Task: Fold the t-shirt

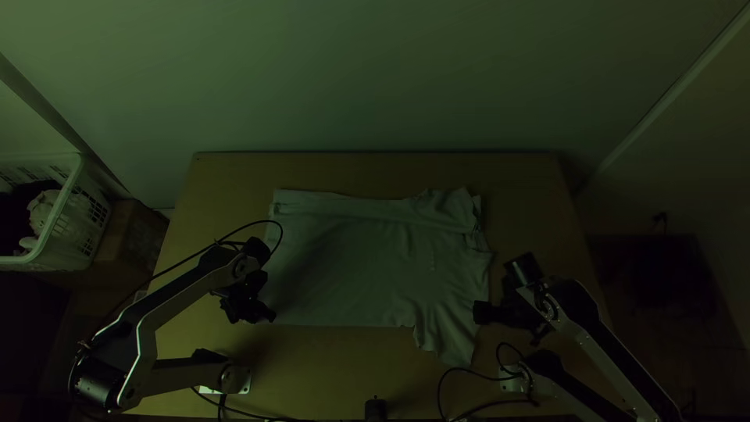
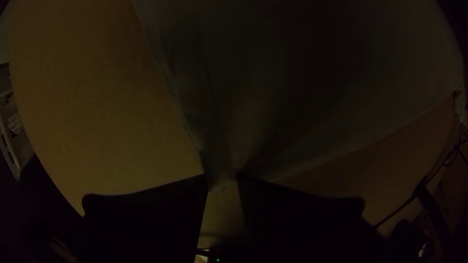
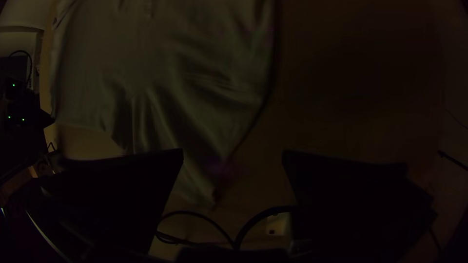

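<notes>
In the top view my left gripper (image 1: 266,316) is at the near left corner of the grey-green t-shirt (image 1: 351,266). The shirt lies with its hem to the left, its far side folded inward in a long strip and its near sleeve spread toward the table's near edge. The left wrist view has my left gripper (image 2: 222,187) shut on the shirt's corner (image 2: 224,170), the cloth creased from there. My right gripper (image 1: 480,312) is over the near sleeve's right side. In the right wrist view, my right gripper (image 3: 233,158) stands open above the sleeve (image 3: 190,180).
The wooden table (image 1: 234,168) has bare strips around the shirt. A white basket (image 1: 58,219) holding cloth stands off the table's left side. Black cables (image 1: 469,371) loop near the right arm's base, and a small black object (image 1: 376,409) is at the near edge.
</notes>
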Tool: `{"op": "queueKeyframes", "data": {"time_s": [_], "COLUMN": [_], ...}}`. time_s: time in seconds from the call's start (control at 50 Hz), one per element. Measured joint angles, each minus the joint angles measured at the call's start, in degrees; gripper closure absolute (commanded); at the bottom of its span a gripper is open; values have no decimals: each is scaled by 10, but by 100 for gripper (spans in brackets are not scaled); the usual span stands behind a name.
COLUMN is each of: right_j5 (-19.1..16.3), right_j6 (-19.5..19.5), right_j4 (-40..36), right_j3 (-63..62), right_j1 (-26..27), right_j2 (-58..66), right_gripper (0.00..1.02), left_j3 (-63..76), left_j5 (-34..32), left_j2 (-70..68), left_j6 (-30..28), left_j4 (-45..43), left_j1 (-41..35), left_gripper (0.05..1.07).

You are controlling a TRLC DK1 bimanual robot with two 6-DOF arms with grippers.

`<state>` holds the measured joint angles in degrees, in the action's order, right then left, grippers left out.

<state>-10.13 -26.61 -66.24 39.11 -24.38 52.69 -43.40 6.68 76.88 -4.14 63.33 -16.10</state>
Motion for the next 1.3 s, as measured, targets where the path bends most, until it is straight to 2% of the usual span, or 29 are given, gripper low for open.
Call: {"op": "queueKeyframes", "data": {"time_s": [0.22, 0.3, 0.58, 0.76, 0.86, 1.0, 1.02, 1.12, 1.22, 1.3], "right_j5": [0, 0, -15, -15, -15, -14, -13, -12, -8, -1], "right_j6": [-4, -5, -9, -9, -9, -12, -13, -15, -15, -16], "right_j4": [21, 33, 61, 73, 78, 82, 81, 82, 83, 86], "right_j3": [-16, -23, -42, -42, -42, -40, -39, -35, -33, -30], "right_j1": [-37, -48, -70, -75, -75, -75, -75, -79, -86, -98], "right_j2": [36, 52, 103, 138, 153, 166, 168, 179, 185, 190], "right_gripper": [10, 15, 19, 19, 29, 29, 30, 51, 61, 82], "left_j3": [-2, -3, -10, -11, -11, -12, -13, -14, -16, -19], "left_j5": [0, 0, 0, 0, 1, 0, 0, 0, 0, 0], "left_j2": [0, 0, 0, 0, 0, 0, 0, 0, 0, 0], "left_j6": [0, 0, 0, 0, 0, -2, -3, -5, -7, -7], "left_j4": [-8, -9, -19, -20, -20, -20, -20, -22, -22, -25], "left_j1": [-3, -3, -3, -3, -3, 1, 1, 5, 9, 11], "left_gripper": [104, 104, 104, 104, 104, 104, 104, 104, 104, 104]}}
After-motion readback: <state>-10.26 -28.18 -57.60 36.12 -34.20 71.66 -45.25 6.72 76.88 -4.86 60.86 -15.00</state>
